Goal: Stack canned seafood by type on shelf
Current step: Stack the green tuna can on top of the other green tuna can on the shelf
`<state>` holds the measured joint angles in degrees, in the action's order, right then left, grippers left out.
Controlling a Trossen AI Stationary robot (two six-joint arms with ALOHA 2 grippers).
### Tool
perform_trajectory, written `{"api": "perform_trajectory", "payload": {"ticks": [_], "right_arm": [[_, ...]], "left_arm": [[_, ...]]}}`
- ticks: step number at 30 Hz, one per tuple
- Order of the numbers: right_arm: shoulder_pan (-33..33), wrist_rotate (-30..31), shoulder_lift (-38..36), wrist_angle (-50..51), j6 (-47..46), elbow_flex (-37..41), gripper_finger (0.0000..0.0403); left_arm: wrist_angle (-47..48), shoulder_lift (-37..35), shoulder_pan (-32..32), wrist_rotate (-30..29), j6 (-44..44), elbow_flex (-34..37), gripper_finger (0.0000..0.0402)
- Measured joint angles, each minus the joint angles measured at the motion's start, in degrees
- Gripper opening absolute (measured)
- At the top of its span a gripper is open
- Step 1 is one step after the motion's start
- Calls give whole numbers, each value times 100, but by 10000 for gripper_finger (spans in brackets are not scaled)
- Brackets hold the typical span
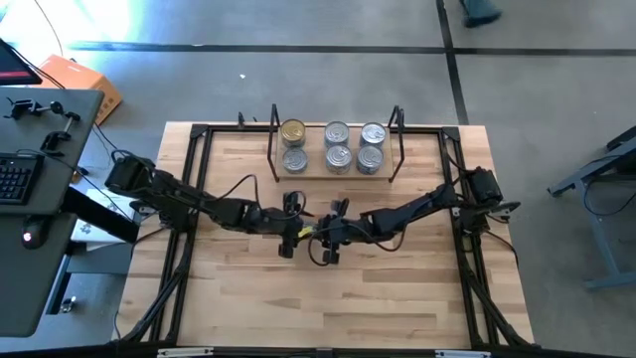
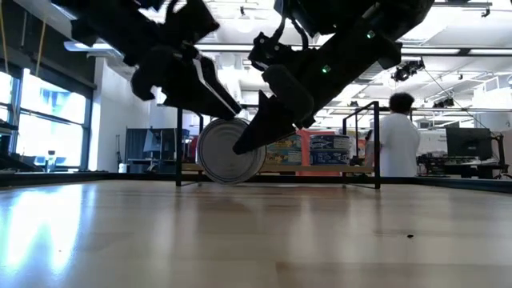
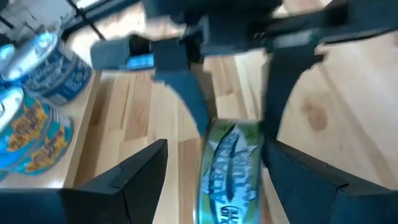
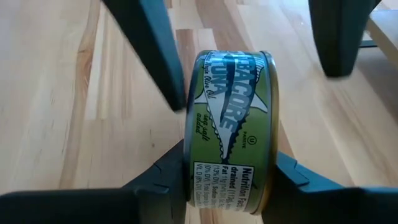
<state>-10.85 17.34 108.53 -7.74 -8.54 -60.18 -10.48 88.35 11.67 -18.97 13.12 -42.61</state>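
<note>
We are counting more than six cans (image 1: 338, 145) on the shelf (image 1: 334, 175); the right pincer (image 4: 227, 186) is clamping another, green-labelled can (image 4: 231, 124) on edge, while the left pincer (image 3: 211, 180) is gaping around it.

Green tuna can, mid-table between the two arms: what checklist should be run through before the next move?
1. Right gripper has the green tuna can on edge, clamped: ok.
2. Left gripper is open with its fingers either side of the can, not touching: ok.
3. Can is clear of the tabletop: cannot tell.
4. More than six cans sit in order on the shelf: ok.
5. A matching green-labelled stack is on the shelf: cannot tell.
</note>
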Motion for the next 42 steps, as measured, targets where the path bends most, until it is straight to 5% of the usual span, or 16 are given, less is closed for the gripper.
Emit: {"api": "perform_trajectory", "payload": {"ticks": [8, 17, 23, 30, 38, 42], "right_arm": [[0, 12, 0, -20, 0, 0, 128], [-13, -45, 0, -12, 191, 0, 132], [10, -336, -99, 83, 174, -13, 154], [-15, 28, -436, 550, -47, -31, 162], [75, -1361, -429, 231, 457, 15, 164], [211, -1403, -464, 339, 574, 15, 179]], "left_arm": [[-32, 342, -160, 93, -121, 2, 244], [-91, 394, 12, 134, -159, 2, 120], [278, 306, 294, -601, -203, -19, 120], [430, 174, 534, -891, -275, -37, 120], [274, 127, 652, -484, 25, 0, 120], [468, 128, 651, -438, -163, 16, 120]]}}
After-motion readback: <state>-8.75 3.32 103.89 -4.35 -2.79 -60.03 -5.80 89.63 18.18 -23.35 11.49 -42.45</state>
